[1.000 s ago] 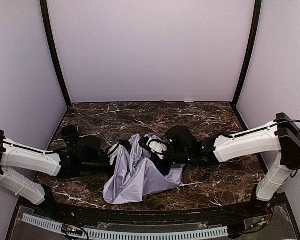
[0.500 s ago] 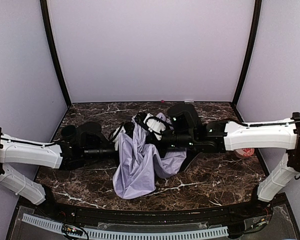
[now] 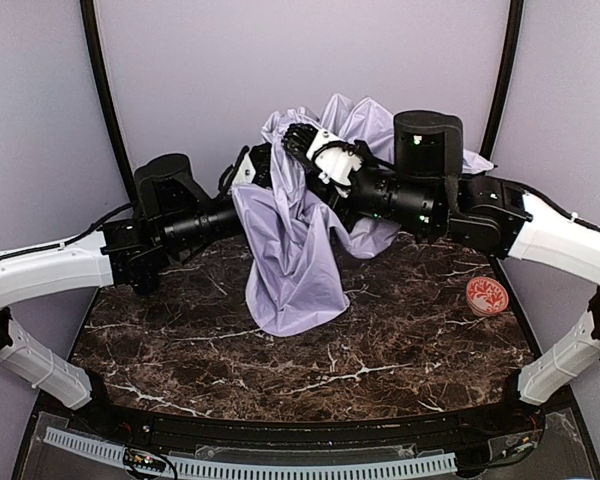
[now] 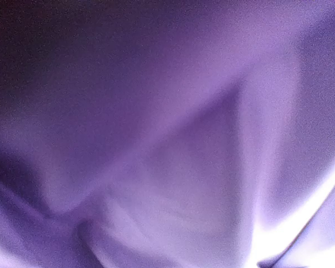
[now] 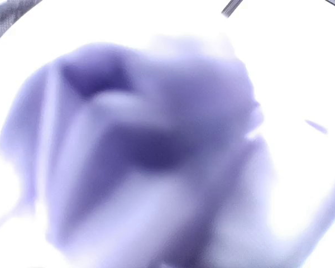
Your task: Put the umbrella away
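While umbrella (image 3: 295, 260) hides left claw (image 3: 253, 168), state unclear, right claw (image 3: 305, 142) grips it; disc (image 3: 487, 296) apart.

Both arms stretch level above the table and meet at the upper centre of the top view, the right gripper (image 3: 302, 138) pinched on the umbrella (image 3: 290, 260), the left gripper (image 3: 250, 167) (jaws buried in fabric) unreadable.
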Controlling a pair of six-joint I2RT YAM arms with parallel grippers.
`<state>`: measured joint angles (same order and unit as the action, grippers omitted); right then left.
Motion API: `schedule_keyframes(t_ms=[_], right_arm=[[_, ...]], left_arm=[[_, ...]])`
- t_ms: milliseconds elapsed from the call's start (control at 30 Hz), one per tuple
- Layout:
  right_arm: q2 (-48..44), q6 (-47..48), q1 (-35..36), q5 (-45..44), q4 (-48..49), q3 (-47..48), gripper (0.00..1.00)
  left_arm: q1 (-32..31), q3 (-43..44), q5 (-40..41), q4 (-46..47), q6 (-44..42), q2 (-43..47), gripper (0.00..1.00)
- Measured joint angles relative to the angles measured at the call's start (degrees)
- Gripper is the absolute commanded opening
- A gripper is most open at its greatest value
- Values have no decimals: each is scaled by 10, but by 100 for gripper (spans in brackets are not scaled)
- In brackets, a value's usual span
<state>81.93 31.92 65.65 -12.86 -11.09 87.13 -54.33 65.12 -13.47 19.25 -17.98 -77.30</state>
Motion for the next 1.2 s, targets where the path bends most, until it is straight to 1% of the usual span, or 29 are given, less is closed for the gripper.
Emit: schedule_keyframes(t_ms=[67, 167, 233, 300, 333, 367, 433, 500, 567, 633, 833, 933, 1067, 1200], right_arm=[[2, 14, 0, -12, 16, -35, 7], [30, 14, -1, -28, 44, -111, 5], [75, 0, -4, -35, 61, -162, 4], [140, -24, -3, -34, 84, -209, 3], [173, -39, 1, -33, 90, -226, 3], [201, -54, 4, -33, 95, -236, 3], [232, -77, 16, -32, 108, -243, 3], [240, -96, 24, -31, 128, -243, 3], [238, -110, 27, -33, 142, -241, 3], [237, -119, 25, -32, 147, -236, 4], [206, -176, 0, 2, 132, -233, 5], [165, -219, -19, 25, 115, -232, 5], [101, -284, -43, 65, 104, -232, 3], [67, -356, -68, 96, 95, -222, 0]], left_arm=[[5, -26, 3, 8, -4, -5, 34], [25, -128, -5, 56, 5, -24, 37], [40, -205, -11, 87, 20, -58, 39], [49, -277, -17, 107, 44, -109, 36], [51, -309, -17, 119, 59, -130, 36], [52, -339, -18, 134, 75, -143, 37], [54, -403, -17, 183, 106, -138, 35], [55, -427, -18, 214, 124, -127, 35], [54, -423, -21, 215, 130, -122, 38], [53, -411, -22, 204, 131, -122, 46], [51, -344, -21, 127, 122, -111, 75], [49, -312, -3, 76, 118, -68, 92], [49, -289, 35, 25, 106, 43, 98], [49, -249, 79, -29, 96, 131, 99]])
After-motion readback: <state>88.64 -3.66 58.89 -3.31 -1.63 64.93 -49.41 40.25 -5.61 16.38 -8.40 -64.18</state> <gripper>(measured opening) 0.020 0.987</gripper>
